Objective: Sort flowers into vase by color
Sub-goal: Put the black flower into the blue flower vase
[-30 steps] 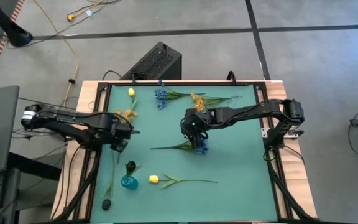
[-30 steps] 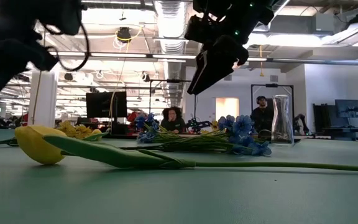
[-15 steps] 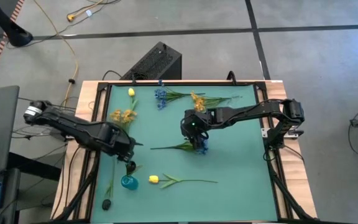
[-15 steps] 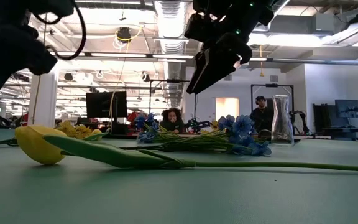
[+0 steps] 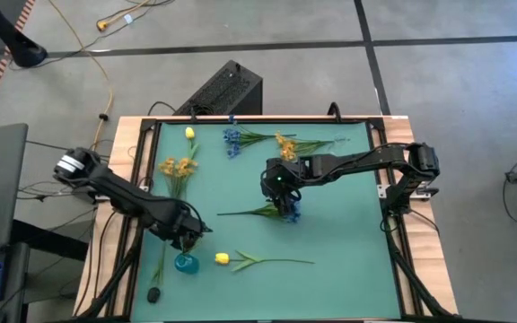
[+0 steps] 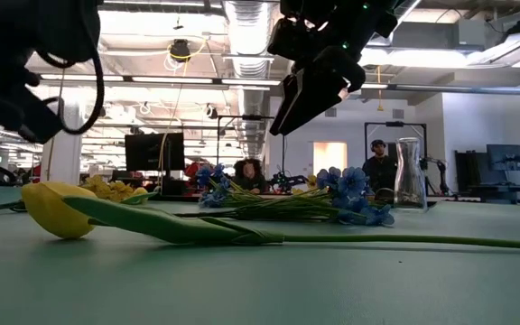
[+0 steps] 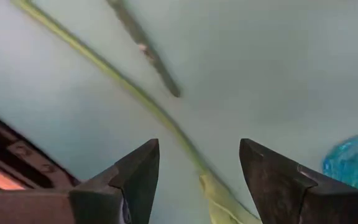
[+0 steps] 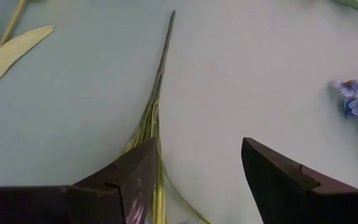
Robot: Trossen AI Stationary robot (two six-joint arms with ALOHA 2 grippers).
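Observation:
Several green-stemmed flowers lie flat on the green mat. My left gripper (image 5: 191, 238) (image 7: 197, 146) is open low over a thin green stem (image 7: 135, 93), just far of the small blue vase (image 5: 186, 262) (image 7: 356, 163). A dark-headed flower (image 5: 153, 293) lies near the left edge. My right gripper (image 5: 284, 197) (image 8: 197, 146) is open, hovering above a blue flower (image 5: 290, 213) whose stem (image 8: 157, 106) runs toward the table's left. A yellow tulip (image 5: 223, 258) (image 6: 57, 208) lies by the near edge.
Along the far side lie a yellow bud (image 5: 189, 133), a blue cluster (image 5: 232, 139), an orange-yellow cluster (image 5: 285, 144) and a yellow cluster (image 5: 178, 166). A clear glass vase (image 6: 410, 174) stands at the right in the low view. The mat's right edge is bare.
My left gripper has moved toward the table's near edge and a little right, from beside the yellow cluster to just beside the blue vase. Its arm has swung with it. The right arm and the flowers have stayed still.

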